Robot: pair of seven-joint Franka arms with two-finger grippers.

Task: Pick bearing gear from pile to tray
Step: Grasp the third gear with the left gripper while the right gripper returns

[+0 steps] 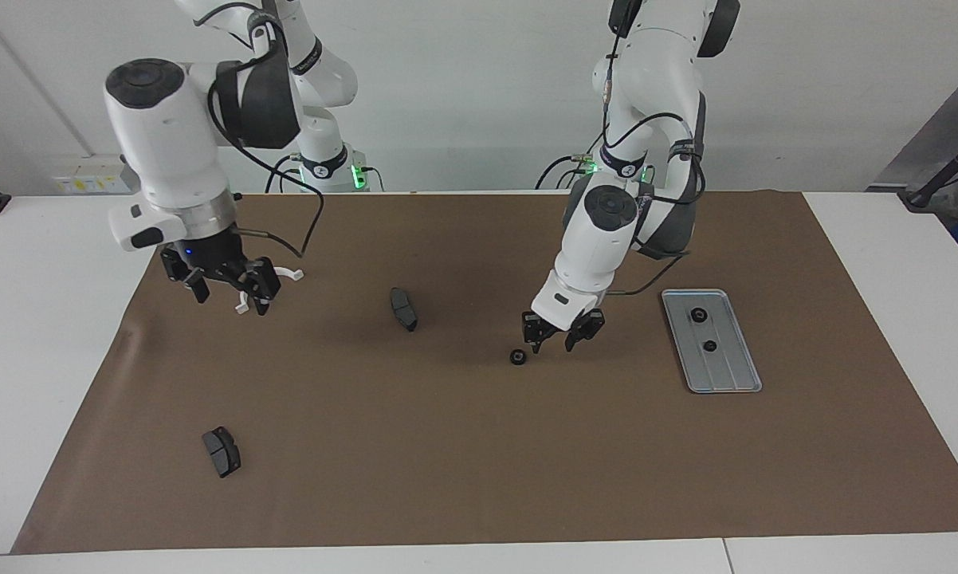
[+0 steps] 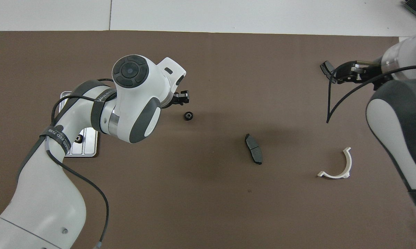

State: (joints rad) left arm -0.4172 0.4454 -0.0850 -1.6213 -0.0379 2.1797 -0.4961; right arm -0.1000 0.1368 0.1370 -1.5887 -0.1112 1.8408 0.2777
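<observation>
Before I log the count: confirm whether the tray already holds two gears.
Yes: the facing view shows two small black gears lying in the tray.

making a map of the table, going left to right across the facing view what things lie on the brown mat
brake pad → white half-ring bracket → second brake pad → loose gear → tray holding two gears

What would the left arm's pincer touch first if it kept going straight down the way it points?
Probably bare brown mat: the left pincer hangs just beside the loose gear, not squarely over it. Depth is hard to judge.
</observation>
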